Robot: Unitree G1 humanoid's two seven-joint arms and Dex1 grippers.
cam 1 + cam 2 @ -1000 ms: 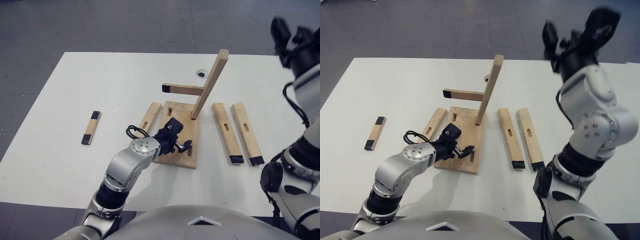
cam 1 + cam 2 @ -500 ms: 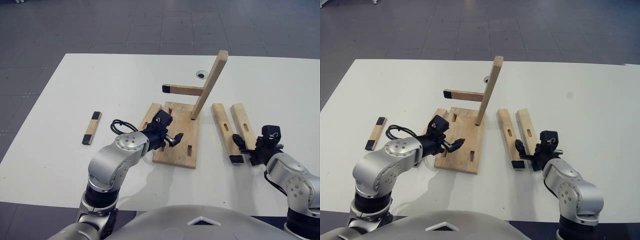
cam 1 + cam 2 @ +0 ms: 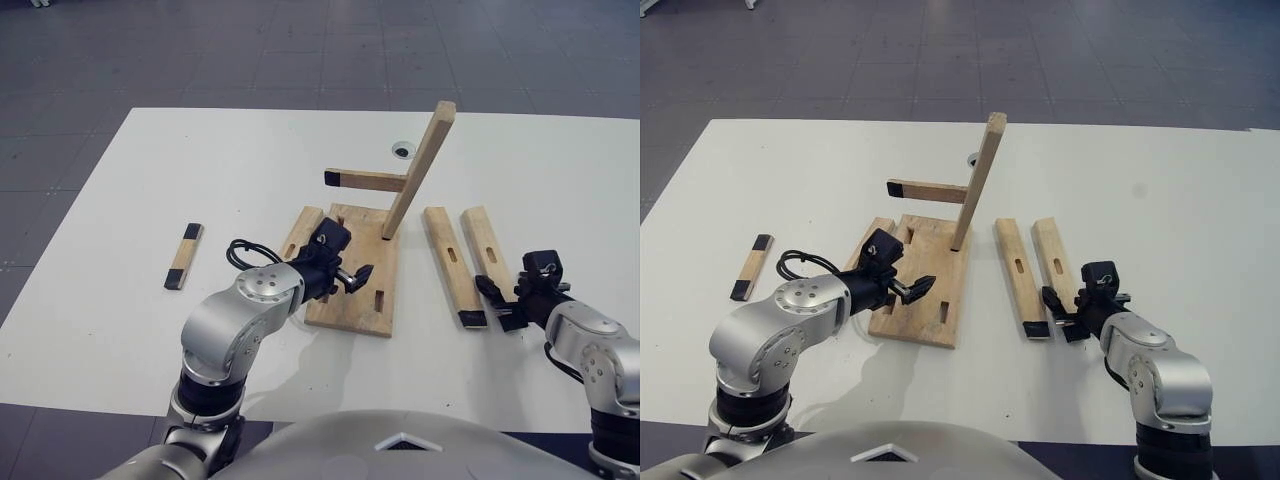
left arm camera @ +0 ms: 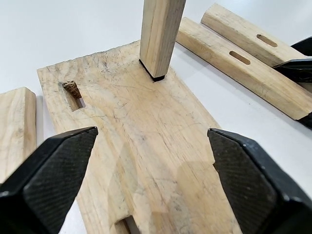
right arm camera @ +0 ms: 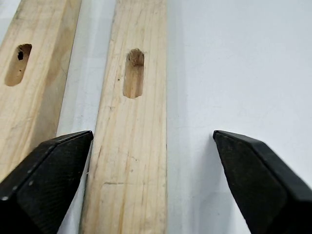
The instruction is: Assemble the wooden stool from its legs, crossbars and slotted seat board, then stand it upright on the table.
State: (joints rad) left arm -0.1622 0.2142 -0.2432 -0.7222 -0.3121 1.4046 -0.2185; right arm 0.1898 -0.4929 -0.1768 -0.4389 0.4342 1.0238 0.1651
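The slotted seat board (image 3: pixel 372 302) lies flat on the white table. One leg (image 3: pixel 421 167) stands tilted in its far slot, with a crossbar (image 3: pixel 368 180) sticking out to the left. My left gripper (image 3: pixel 352 279) hovers open just above the board (image 4: pixel 146 131), its fingers (image 4: pixel 48 175) spread wide. Two slotted legs (image 3: pixel 447 260) (image 3: pixel 491 258) lie right of the board. My right gripper (image 3: pixel 505 305) is open at the near end of the outer leg (image 5: pixel 130 146), straddling it. A third leg (image 3: pixel 300 232) lies along the board's left side.
A short dark-tipped crossbar (image 3: pixel 182 256) lies alone at the left of the table (image 3: pixel 230 160). A small round hole (image 3: pixel 403 150) sits behind the standing leg. The near and right parts of the tabletop are bare.
My right arm has come down from high on the right to the near end of the outer leg. The left gripper has drawn back slightly over the board.
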